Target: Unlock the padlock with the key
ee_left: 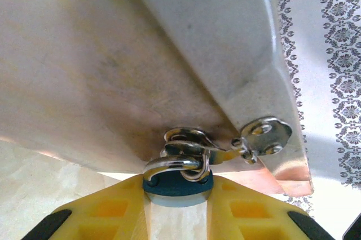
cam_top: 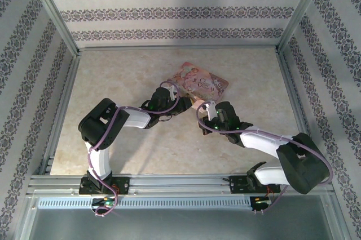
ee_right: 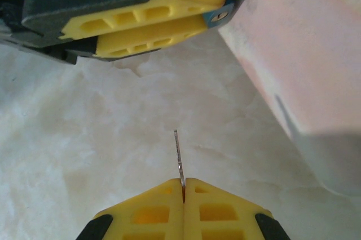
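Padlock point(ee_left: 169, 188), a small dark teal body with a silvery shackle, sits clamped between the yellow fingers point(ee_left: 107, 209) of the left gripper point(ee_right: 208, 12). Its shackle is looped through the metal hasp point(ee_left: 248, 147) on the pale side of the pink printed box point(cam_top: 204, 85), which lies near the middle of the marbled table point(cam_top: 124, 82). Just beside it, the right gripper point(ee_right: 183, 186) has its jaws pressed together on a thin key point(ee_right: 179, 155), whose blade sticks out edge-on toward the lock without reaching it.
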